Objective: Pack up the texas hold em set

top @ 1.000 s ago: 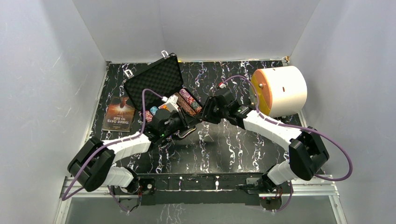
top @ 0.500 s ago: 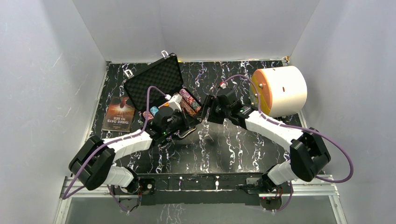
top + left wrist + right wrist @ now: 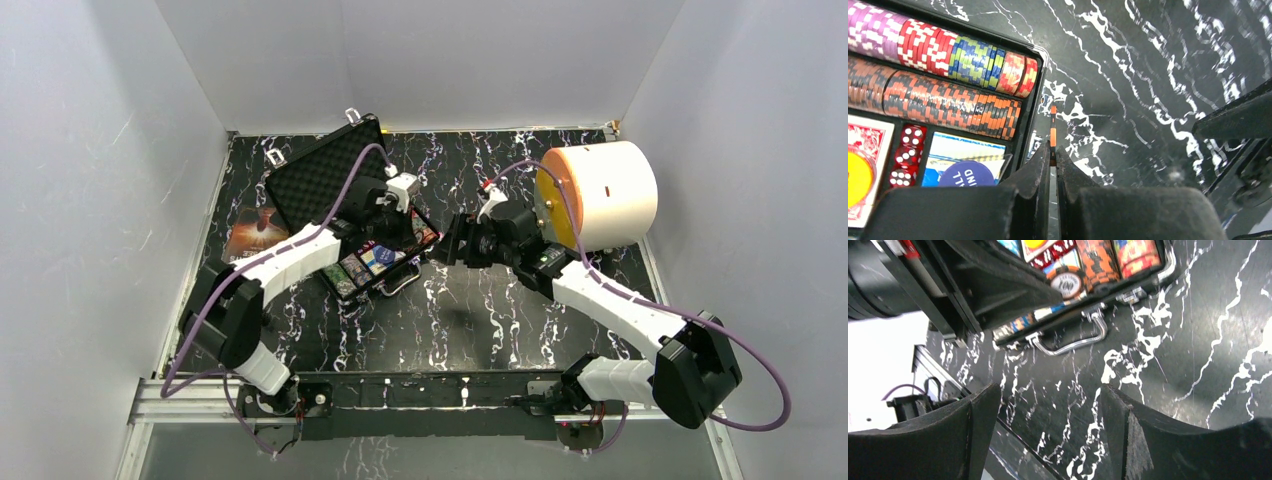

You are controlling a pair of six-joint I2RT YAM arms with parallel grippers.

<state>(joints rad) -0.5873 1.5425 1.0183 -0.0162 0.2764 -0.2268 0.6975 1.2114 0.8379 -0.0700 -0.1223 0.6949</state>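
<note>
The open case lies in the far-left part of the tabletop, its foam-lined lid tipped back toward the far-left corner and its silver handle facing the near edge. Rows of poker chips already fill the tray, with red dice and a blue card deck beside them. The left claw is drawn down to a sliver, pinching a single chip edge-on just outside the case's right wall. The right claw is spread wide and empty, well above the tabletop near the handle. That chip is stiff, smooth and thin, so it will likely twist or slip if the pinch sits off-centre; gripping across its flat faces is safest. Loaded, the case should be heavy and rigid. The lid is probably best pushed at its free edge to shut it, and the handle gives the surest hold.
</note>
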